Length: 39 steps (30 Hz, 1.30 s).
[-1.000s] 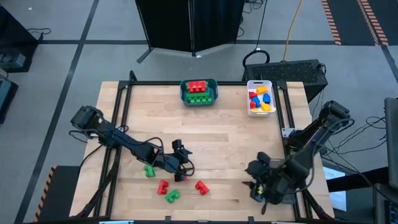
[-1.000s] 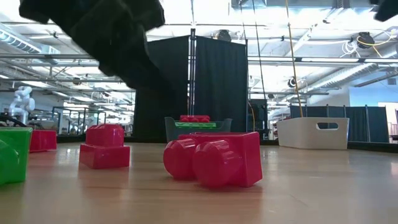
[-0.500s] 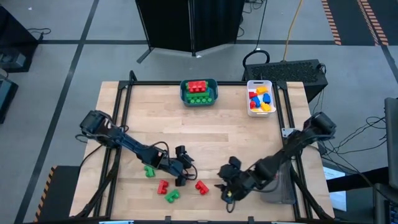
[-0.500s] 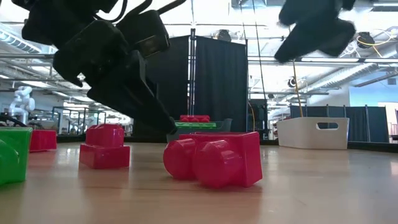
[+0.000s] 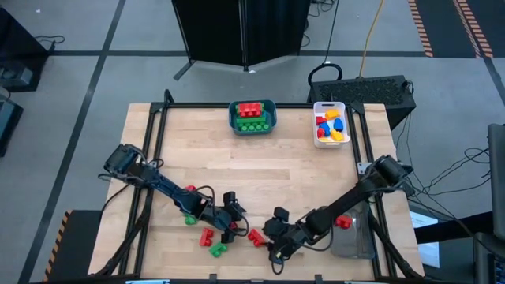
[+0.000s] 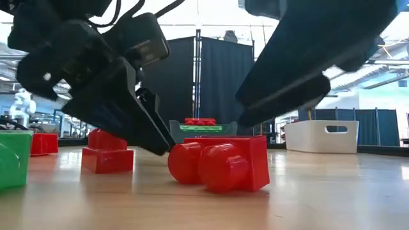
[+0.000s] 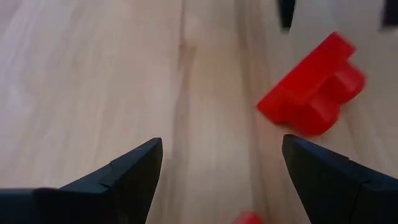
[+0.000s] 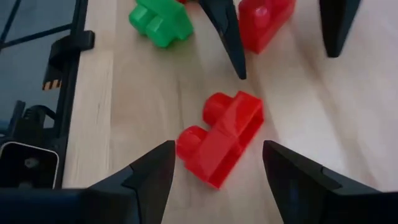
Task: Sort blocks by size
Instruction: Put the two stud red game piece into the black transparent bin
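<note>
Five loose blocks lie on the table, most of them near its near edge: a red one (image 5: 256,236) on its side, two other red ones (image 5: 207,235), and two green ones (image 5: 189,218) (image 5: 217,249). My left gripper (image 5: 231,227) is open and empty, low over the table between two of the red blocks (image 7: 222,142). My right gripper (image 5: 270,241) is open and empty. It points toward the table's left, with the nearer red block (image 8: 230,124) just ahead between its fingertips (image 8: 219,146). In the low view that block (image 6: 220,163) rests on its side, studs toward the camera.
A teal bin (image 5: 233,118) with red and green blocks stands at the far edge. A white bin (image 5: 330,106) with yellow, blue and red blocks is to its right. A clear bin (image 5: 351,241) at the near right holds a red block (image 5: 341,222).
My right gripper has swung from the clear bin at the near right toward the table's left and come down close to the red block lying on its side. My left gripper has gone toward the near edge and down, close to two of the red blocks. The blocks have stayed in place.
</note>
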Tool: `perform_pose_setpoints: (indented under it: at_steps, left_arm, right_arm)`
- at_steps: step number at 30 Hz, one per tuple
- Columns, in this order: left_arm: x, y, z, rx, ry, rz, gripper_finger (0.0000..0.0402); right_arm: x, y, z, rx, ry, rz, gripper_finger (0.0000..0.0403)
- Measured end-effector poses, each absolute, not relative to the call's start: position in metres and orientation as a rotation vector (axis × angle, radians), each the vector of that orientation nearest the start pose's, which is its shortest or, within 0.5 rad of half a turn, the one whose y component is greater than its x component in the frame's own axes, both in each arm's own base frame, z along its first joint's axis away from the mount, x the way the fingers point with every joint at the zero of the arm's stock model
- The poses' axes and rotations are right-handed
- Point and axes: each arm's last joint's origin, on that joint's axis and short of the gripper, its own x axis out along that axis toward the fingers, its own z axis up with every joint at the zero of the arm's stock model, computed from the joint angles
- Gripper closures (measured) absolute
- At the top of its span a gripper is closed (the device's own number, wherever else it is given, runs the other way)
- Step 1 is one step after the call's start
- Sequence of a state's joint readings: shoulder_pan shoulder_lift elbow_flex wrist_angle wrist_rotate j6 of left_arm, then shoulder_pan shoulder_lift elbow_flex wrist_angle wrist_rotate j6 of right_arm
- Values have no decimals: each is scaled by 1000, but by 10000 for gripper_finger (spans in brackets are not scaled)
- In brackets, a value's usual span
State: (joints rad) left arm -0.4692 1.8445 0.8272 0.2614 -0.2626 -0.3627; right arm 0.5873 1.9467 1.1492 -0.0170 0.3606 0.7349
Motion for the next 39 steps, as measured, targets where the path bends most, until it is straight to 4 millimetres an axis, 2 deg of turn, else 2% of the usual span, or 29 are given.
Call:
perform_pose_setpoints:
  at_steps: [6,15,21,28,33,39]
  left_arm:
    - [306,-156,116,-102,707,-84,82]
    - [306,-161,119,-112,675,-104,82]
    - [306,-161,120,-116,666,-105,82]
    - [306,-161,120,-115,667,-104,82]
    - [306,-161,120,-114,669,-102,82]
    - [306,-161,120,-113,669,-102,82]
  right_arm:
    - [343,215,128,358,741,-42,174]
    - [345,212,127,357,741,-47,174]
    - [348,207,115,351,798,-35,174]
    - [350,202,114,336,811,-41,178]
    - [350,200,114,309,819,-42,211]
    - [350,199,115,282,825,-38,288]
